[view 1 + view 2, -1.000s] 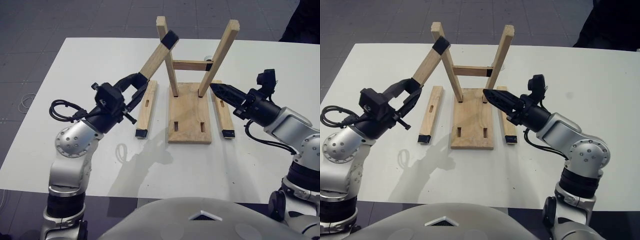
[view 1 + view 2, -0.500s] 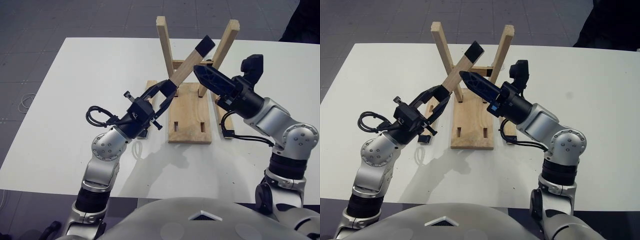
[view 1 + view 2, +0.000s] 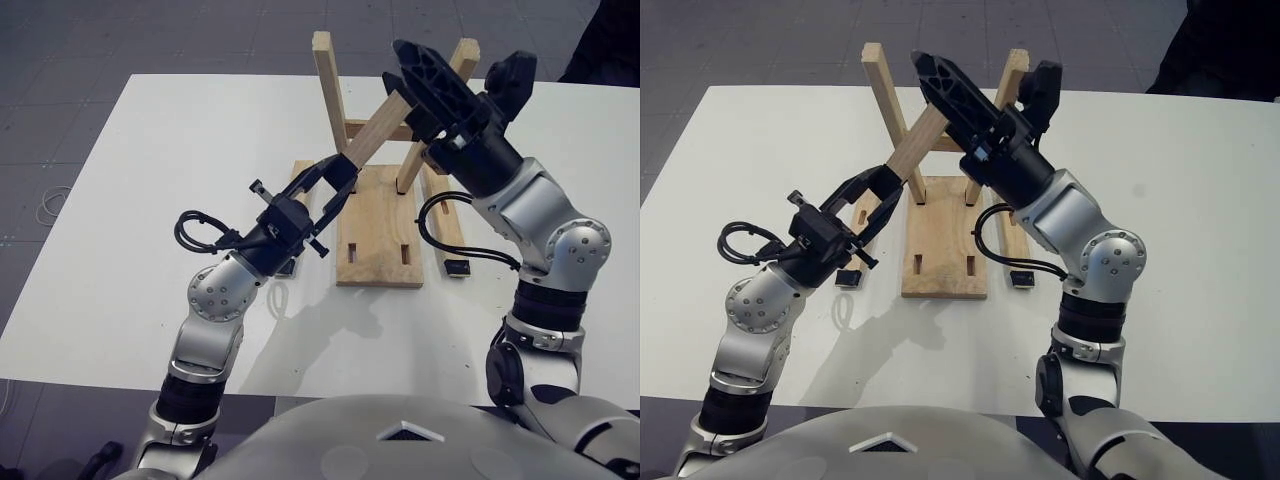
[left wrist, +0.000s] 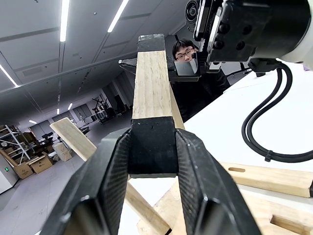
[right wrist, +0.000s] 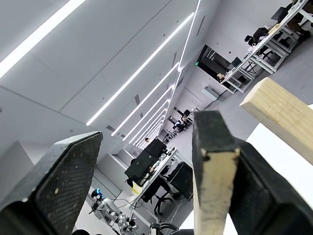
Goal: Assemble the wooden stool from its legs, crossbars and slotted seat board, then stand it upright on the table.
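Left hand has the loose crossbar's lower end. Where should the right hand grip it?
Grip the crossbar at its free upper end, on the flat faces by the black cap, coming from the right. The left hand clamps the lower end, and the right hand sits open around the top.

My left gripper [image 3: 338, 177] and right gripper [image 3: 402, 66] are black. The crossbar [image 3: 378, 128] is pale wood with black end caps, as are the legs; the seat board [image 3: 378, 245] is plain pale wood with dark slots. The table [image 3: 150, 180] is white and the floor [image 3: 200, 40] is grey tile.
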Robot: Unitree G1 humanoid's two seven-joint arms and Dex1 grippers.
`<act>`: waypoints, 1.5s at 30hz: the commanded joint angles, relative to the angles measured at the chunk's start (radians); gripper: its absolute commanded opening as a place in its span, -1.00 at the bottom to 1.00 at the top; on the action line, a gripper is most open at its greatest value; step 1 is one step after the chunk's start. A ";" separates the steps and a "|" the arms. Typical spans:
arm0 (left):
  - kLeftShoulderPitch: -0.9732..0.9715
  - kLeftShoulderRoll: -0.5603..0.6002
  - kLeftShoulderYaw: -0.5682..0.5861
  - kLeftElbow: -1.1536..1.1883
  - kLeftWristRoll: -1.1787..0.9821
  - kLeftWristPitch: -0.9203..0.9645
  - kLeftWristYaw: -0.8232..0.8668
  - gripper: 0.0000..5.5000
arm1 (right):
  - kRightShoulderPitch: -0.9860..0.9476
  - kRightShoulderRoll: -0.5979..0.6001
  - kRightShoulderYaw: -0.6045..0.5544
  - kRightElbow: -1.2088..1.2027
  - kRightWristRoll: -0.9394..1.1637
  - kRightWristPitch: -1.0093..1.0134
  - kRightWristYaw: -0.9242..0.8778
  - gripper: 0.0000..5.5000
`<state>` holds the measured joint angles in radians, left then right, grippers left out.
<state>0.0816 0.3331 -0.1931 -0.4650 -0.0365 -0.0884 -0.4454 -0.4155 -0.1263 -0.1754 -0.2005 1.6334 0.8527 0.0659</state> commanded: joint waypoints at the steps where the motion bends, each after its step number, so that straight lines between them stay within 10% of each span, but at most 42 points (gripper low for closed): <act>1: -0.022 -0.004 0.005 0.013 0.012 0.002 0.009 -0.52 | -0.021 0.000 0.005 0.006 0.053 -0.004 -0.047 0.40; 6: -0.018 0.001 0.005 0.021 0.016 -0.007 0.002 -0.52 | -0.023 -0.011 0.014 0.018 0.083 -0.001 -0.073 0.40; 22: -0.022 0.003 0.007 0.033 0.014 -0.016 0.001 -0.52 | -0.012 -0.039 0.046 0.017 0.057 0.018 -0.060 -0.67; 45: -0.041 -0.012 0.008 0.002 0.003 0.022 -0.007 -0.52 | -0.014 -0.024 0.043 0.044 -0.053 0.018 -0.067 -0.85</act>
<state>0.0663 0.3283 -0.1936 -0.4531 -0.0427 -0.0566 -0.4696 -0.4171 -0.1634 -0.1385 -0.1456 1.5466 0.8524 0.0195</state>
